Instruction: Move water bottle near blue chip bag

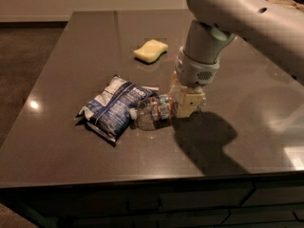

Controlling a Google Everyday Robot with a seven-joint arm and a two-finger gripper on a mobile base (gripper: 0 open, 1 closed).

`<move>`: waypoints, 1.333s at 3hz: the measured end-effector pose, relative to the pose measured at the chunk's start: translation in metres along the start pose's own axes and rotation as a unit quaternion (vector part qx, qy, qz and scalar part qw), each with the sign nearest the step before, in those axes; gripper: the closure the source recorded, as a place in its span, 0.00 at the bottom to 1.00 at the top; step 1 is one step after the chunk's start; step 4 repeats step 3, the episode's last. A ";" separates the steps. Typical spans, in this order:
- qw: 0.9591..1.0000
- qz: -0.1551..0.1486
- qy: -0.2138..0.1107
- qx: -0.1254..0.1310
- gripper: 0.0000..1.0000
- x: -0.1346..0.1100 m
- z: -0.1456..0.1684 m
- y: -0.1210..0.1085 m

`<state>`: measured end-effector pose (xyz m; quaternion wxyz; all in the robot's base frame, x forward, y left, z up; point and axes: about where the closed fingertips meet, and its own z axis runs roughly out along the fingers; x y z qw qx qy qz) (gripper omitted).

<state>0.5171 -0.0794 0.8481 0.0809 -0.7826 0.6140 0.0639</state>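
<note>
The water bottle lies on its side on the dark table, its white cap pointing left and touching the right edge of the blue chip bag. The bag lies flat, crinkled, dark blue and white. My gripper comes down from the upper right and is opening around the bottle's base end, low over the table. The bottle's rear part is hidden between the tan fingers.
A yellow sponge lies farther back, behind the bottle and bag. The arm spans the upper right. The table's front edge runs close below the bag.
</note>
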 end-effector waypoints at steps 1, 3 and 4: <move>1.000 -0.004 -0.001 -0.004 0.06 -0.004 0.004 0.002; 1.000 -0.004 -0.002 -0.003 0.00 -0.005 0.004 0.001; 1.000 -0.004 -0.002 -0.003 0.00 -0.005 0.004 0.001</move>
